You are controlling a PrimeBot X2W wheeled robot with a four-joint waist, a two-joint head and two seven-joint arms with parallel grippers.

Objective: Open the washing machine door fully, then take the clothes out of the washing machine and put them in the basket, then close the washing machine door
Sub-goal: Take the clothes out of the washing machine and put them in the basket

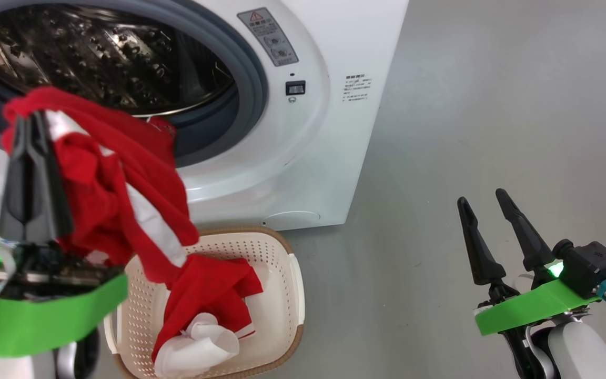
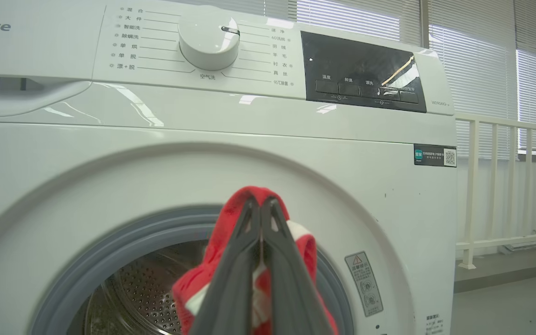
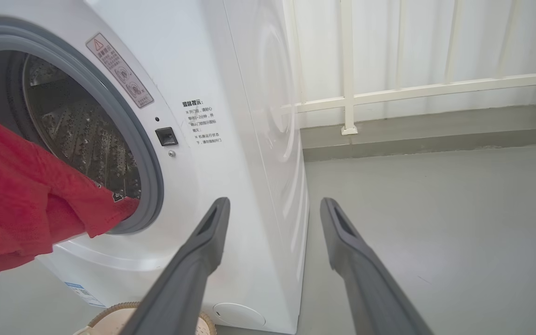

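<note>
Clothes (image 1: 124,200) hang long-axis down from the left fingers (image 1: 32,158), clenched on the red fabric before the mouth of the washing machine (image 1: 334,105); the basket (image 1: 292,284) sits directly below on the floor (image 1: 466,105), their tail not yet in it; right fingers (image 1: 475,237) released, well apart, farther off.

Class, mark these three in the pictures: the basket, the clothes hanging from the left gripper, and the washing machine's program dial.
basket (image 1: 276,316), head view, bare perforated wall at right.
clothes (image 1: 98,210), head view, hanging red fold.
program dial (image 2: 208,43), left wrist view, centre of white knob.
</note>
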